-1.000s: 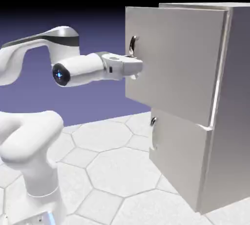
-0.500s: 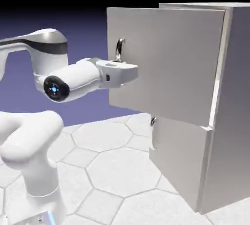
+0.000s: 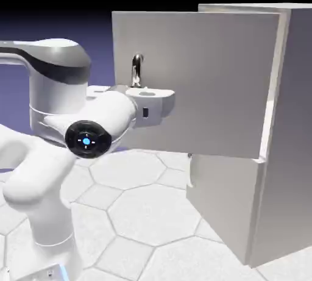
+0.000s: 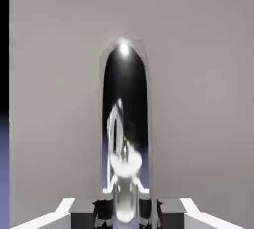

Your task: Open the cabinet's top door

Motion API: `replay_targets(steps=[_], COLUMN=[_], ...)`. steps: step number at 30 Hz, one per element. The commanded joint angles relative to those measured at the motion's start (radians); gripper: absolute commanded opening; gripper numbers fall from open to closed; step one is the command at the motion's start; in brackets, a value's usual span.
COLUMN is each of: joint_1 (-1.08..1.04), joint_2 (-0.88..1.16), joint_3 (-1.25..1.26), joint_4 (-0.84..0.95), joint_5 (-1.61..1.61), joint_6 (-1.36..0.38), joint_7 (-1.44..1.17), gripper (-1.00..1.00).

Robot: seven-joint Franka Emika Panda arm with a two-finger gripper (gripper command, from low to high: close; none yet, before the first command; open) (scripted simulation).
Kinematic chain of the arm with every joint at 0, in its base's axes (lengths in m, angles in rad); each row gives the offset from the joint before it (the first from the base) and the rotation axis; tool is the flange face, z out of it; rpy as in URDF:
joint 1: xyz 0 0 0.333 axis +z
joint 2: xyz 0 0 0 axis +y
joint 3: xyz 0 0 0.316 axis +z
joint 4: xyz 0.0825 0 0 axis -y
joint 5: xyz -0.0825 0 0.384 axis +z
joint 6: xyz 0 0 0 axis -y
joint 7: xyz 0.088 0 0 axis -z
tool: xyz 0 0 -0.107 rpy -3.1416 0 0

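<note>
The gripper [image 3: 163, 102] is clamped on the curved silver handle [image 3: 137, 70], which rises just above its fingers. Ahead of it, the top door [image 3: 207, 78] stands partly swung out from the cabinet [image 3: 292, 127]; plenty of swing seems left.

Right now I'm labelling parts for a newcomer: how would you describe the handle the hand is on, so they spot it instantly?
Find the tall grey cabinet, then its larger upper panel, the top door, swung open. Near that door's free edge stands a curved silver bar, the handle, gripped by the hand. The lower panel's handle is smaller and untouched.
</note>
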Motion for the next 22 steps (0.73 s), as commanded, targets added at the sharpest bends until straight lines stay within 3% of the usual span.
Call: replay_targets(steps=[1, 12, 22], joint_1=[0.028, 0.407, 0.75], joint_2=[0.034, 0.345, 0.441], joint_3=[-0.036, -0.419, -0.721], joint_4=[0.035, 0.42, 0.652], joint_5=[-0.025, -0.199, -0.264], joint_6=[-0.033, -0.382, -0.554], joint_7=[-0.013, -0.141, -0.188], gripper=[-1.0, -1.0, -1.0])
